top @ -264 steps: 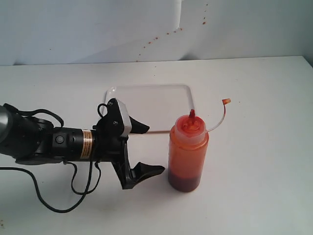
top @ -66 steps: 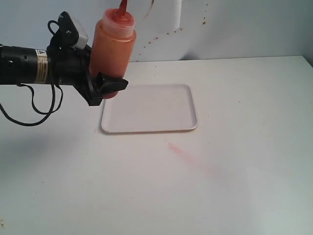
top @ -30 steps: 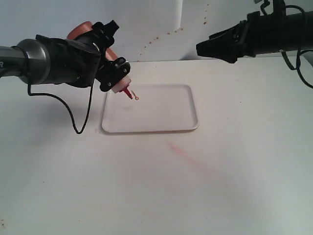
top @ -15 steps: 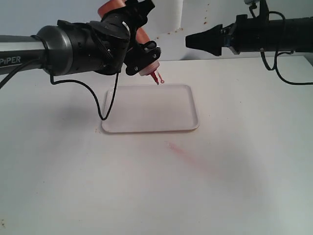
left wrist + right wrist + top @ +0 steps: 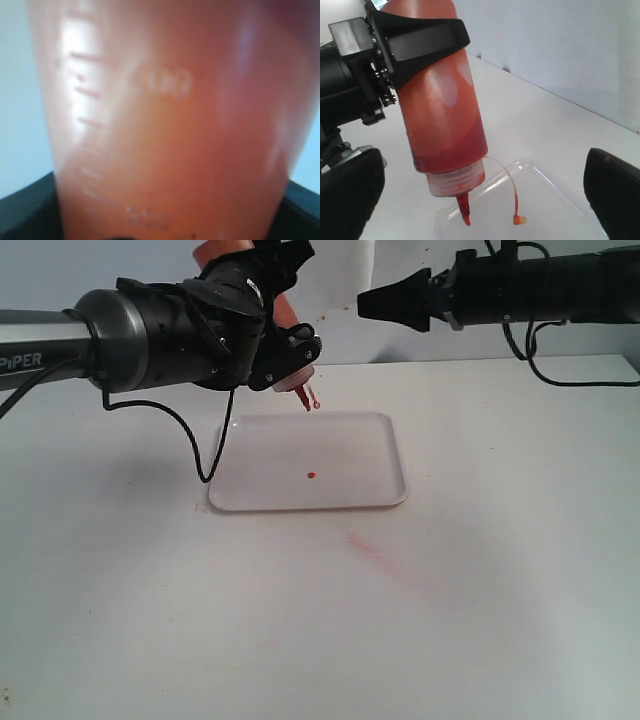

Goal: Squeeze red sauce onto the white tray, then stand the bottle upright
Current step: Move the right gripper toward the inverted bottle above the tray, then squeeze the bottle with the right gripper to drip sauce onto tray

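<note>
Here the left gripper (image 5: 272,338) is closed around the bottle (image 5: 288,312) and holds it by the body, upside down and tilted, with the nozzle (image 5: 305,398) pointing down above the far edge of the white tray (image 5: 398,490). In the left wrist view the orange bottle wall with its printed scale fills almost the whole picture, pressed between the dark jaws. The right wrist view shows one black finger (image 5: 420,34) of the left gripper lying across the upper part of the bottle, and the thin tethered cap (image 5: 519,219) hanging free beside the nozzle. The right gripper (image 5: 364,307) is up in the air to the right of the bottle, apart from it and pointing toward it; its two fingers (image 5: 350,195) stand wide apart and hold nothing. The red sauce (image 5: 312,476) is a small bright drop near the middle of the tray, below the nozzle and a little toward the near side, not touching the bottle. On the white table (image 5: 500,620), just in front of the tray, there is a pale pink smear (image 5: 375,550). A black cable (image 5: 205,455) hangs from the left arm down beside the left edge of the tray.
</note>
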